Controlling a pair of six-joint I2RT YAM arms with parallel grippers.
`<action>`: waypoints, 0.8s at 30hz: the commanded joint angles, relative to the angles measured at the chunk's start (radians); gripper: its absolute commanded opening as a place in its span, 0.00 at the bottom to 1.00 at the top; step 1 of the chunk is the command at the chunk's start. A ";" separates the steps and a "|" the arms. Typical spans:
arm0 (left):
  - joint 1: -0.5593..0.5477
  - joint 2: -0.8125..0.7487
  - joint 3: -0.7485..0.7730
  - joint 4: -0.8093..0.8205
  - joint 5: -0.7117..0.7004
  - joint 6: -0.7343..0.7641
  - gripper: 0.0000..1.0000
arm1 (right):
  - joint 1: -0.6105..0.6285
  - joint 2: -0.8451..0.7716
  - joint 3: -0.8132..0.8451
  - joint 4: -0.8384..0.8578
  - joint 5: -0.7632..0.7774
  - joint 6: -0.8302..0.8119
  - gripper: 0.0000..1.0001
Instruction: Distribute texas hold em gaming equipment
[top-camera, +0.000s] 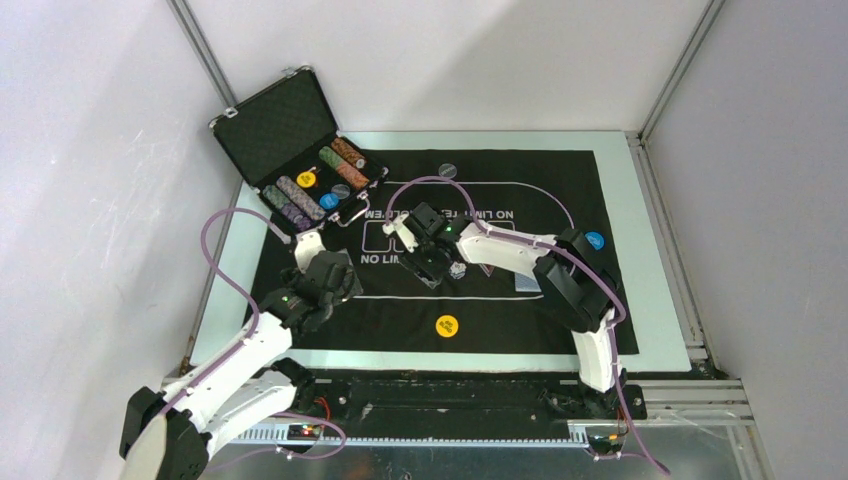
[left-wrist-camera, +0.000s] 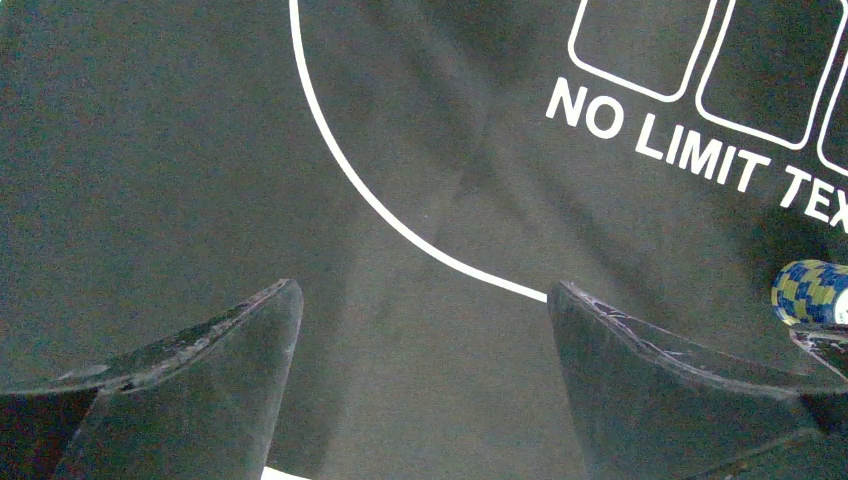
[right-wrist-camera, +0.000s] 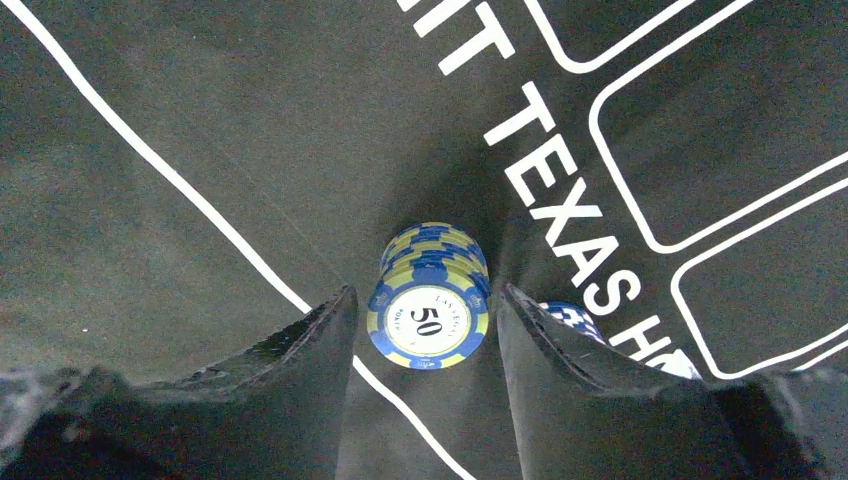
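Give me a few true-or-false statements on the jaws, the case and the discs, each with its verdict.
1. The stack of blue-and-yellow chips marked 50 stands between the right jaws. True.
2. The left jaws grip a chip. False: they stand wide open over bare mat.
3. The case is shut. False: its lid stands open.
4. A yellow disc lies on the mat's near side. True.

Blue chip (right-wrist-camera: 572, 316) partly hidden behind right jaws.
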 joint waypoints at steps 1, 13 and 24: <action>0.005 -0.001 0.009 0.008 -0.017 -0.022 1.00 | 0.000 0.024 0.055 0.001 0.021 0.007 0.57; 0.005 0.006 0.012 0.007 -0.018 -0.021 1.00 | 0.001 0.023 0.065 -0.017 0.002 0.015 0.39; 0.005 0.003 0.011 0.009 -0.013 -0.021 1.00 | -0.001 -0.036 0.066 -0.005 0.011 0.045 0.28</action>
